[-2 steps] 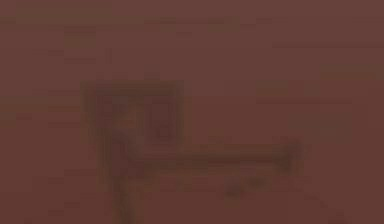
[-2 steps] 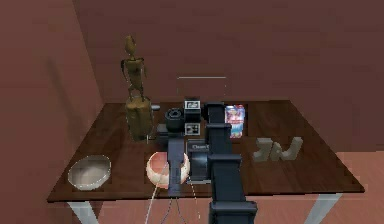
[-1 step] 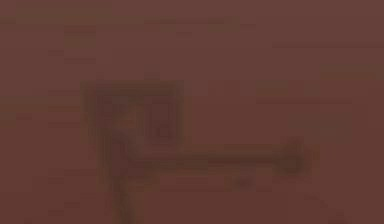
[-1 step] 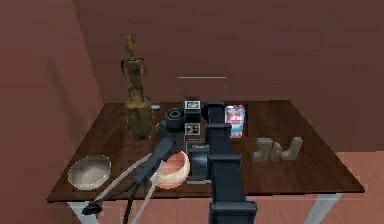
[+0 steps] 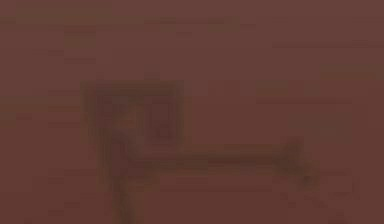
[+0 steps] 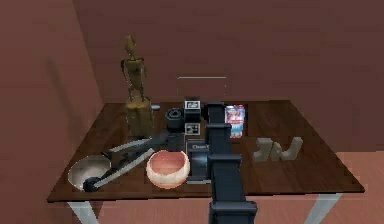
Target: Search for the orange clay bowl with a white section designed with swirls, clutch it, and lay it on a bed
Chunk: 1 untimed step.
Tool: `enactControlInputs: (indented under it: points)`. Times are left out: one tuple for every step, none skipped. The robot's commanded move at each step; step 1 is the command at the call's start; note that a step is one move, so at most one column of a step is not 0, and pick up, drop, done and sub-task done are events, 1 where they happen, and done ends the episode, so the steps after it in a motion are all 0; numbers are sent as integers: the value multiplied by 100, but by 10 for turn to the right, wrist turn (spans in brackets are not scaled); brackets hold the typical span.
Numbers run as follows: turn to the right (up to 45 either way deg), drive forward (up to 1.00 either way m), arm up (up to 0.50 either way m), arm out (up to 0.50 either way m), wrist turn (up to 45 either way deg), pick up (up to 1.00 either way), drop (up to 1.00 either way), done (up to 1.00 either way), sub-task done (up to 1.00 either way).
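Dark arm [image 6: 228, 185] up from bottom centre across bench [image 6: 300, 172] to end effector [image 6: 174, 124] mid-frame, grip and load impossible to tell; orange bowl [image 6: 168, 167] lower centre, just left of arm near bench's front edge, easily knocked floorward by a sideways sweep.

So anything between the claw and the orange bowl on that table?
Nothing I can make out. The claw sits just beyond the orange bowl; its grey fingers lie beside the bowl, toward the view's left.
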Motion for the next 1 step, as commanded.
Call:
enactControlInputs:
  points:
    - [0, 0, 0, 0, 450, 0, 0, 0, 0]
